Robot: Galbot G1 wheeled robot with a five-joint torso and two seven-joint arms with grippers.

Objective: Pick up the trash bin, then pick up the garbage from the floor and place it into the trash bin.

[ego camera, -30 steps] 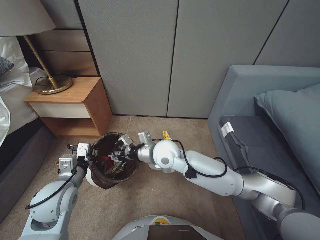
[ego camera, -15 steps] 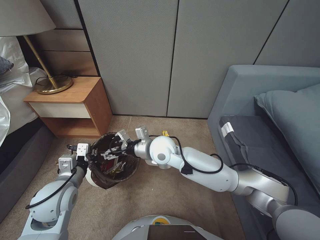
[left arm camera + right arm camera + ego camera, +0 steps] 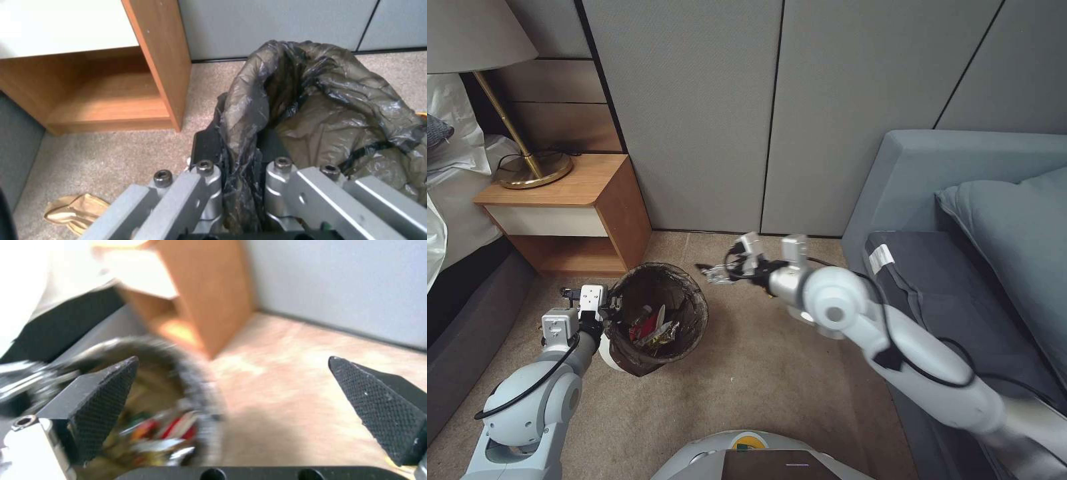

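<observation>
Now the left gripper (image 3: 607, 308) is clamped on the liner-covered rim of the trash bin (image 3: 684, 293), which sits on the floor (image 3: 747, 373) beside the nightstand (image 3: 570, 207). Wrappers (image 3: 654, 330) lie inside the bin. Beside the bin, above the carpet, the right gripper (image 3: 715, 272) hangs wide open, holding nothing.

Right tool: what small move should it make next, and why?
Probably move right, away from the bin, toward the sofa: the right tool hangs open and empty, while the left tool grips the trash bin rim.
</observation>
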